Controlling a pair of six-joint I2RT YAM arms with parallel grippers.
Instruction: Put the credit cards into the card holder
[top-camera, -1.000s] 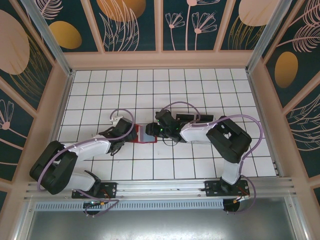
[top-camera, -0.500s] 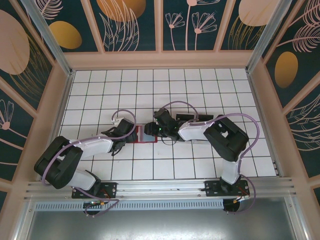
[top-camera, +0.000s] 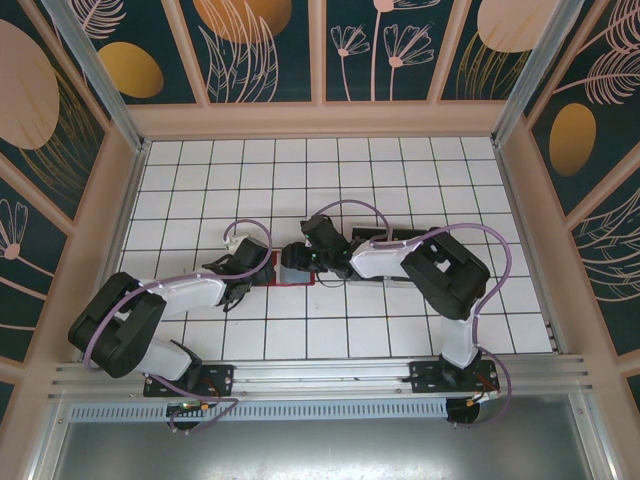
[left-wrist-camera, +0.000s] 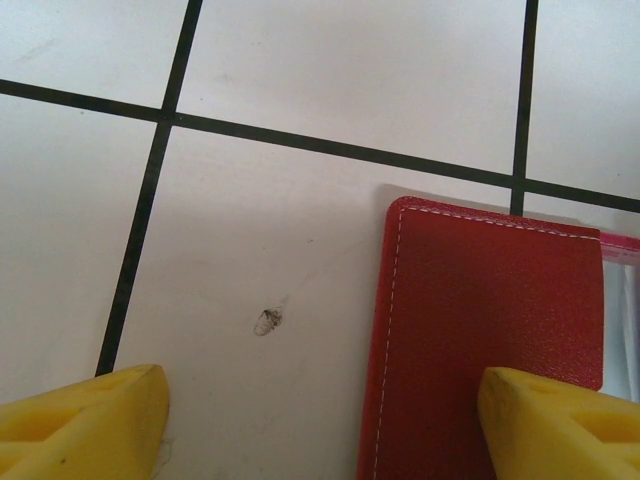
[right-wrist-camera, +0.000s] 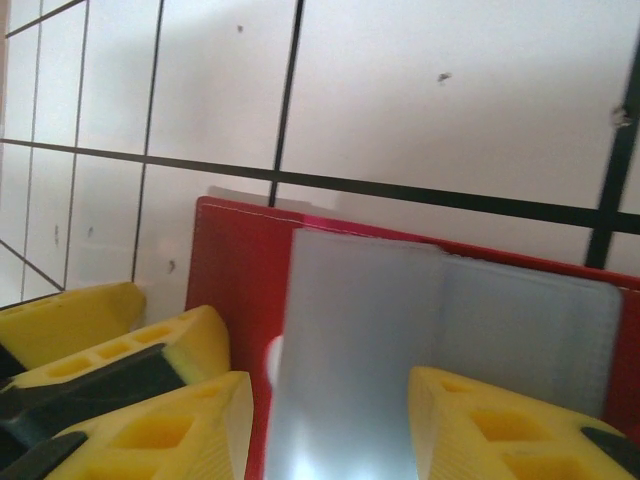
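Note:
The red card holder (top-camera: 300, 279) lies open on the white tiles between the two arms, its stitched left flap (left-wrist-camera: 480, 320) flat on the floor. My right gripper (top-camera: 295, 260) hovers low over it, part open over a grey, glossy sheet. The sheet is the holder's pale inner sleeve (right-wrist-camera: 530, 320) on the red backing (right-wrist-camera: 235, 260). My left gripper (left-wrist-camera: 320, 390) is open and straddles the holder's left edge, with one yellow finger (left-wrist-camera: 560, 420) over the red flap and the other over bare tile. Those left fingers (right-wrist-camera: 100, 340) also appear beside the holder in the right wrist view.
A dark flat object (top-camera: 398, 237) lies on the tiles behind the right forearm, partly hidden by it. Wooden walls (top-camera: 320, 118) ring the tiled floor, and the rail with both arm bases (top-camera: 320, 375) runs along the near edge.
My right gripper has slid a little left and further over the holder. The left arm drew in at first, then its gripper stayed at the holder's left edge.

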